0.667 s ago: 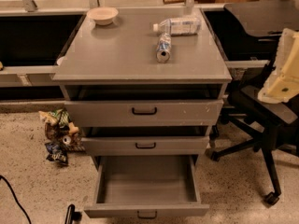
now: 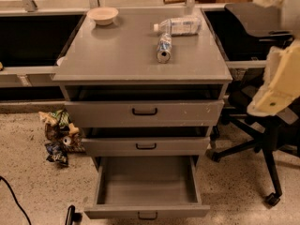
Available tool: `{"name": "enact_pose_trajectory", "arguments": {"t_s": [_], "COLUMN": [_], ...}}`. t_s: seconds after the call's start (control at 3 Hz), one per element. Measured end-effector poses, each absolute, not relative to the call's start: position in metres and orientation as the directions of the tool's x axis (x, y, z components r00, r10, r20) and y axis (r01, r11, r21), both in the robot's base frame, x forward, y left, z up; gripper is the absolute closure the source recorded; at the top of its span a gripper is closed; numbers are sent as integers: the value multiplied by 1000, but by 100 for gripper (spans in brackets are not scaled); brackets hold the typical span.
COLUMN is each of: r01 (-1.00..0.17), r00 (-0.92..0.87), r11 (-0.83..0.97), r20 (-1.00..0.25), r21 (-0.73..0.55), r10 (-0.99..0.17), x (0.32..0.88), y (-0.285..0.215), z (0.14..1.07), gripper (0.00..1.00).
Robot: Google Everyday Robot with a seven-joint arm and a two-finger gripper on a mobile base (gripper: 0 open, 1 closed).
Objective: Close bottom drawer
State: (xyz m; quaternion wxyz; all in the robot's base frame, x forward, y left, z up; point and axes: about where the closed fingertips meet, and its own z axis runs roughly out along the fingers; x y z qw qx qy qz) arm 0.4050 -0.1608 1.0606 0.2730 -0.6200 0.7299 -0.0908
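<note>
Bottom drawer [image 2: 146, 186] gapes empty at 6 o'clock, awaiting a push shut; arm [image 2: 280, 78] moving, clear at 3 o'clock, gripper partly in view, its grip impossible to tell.

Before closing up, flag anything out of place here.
Snack bags lie heaped on the floor left of the cabinet; a bottle and can lie on their sides on top. The bottom drawer is pulled far out. The gripper is partly in view.

Matt bottom drawer [image 2: 147, 185]; cream claw [image 2: 263, 106], right
</note>
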Motion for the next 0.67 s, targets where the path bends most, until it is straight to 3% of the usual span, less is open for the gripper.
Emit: {"name": "enact_pose_trajectory", "arguments": {"t_s": [0.67], "r01": [-939], "r00": [-36], "r11": [156], "r20": [-363], "r21": [-307], "r10": [-931], "x": [403], "y": [-130], "z": [960], "gripper": [0]}}
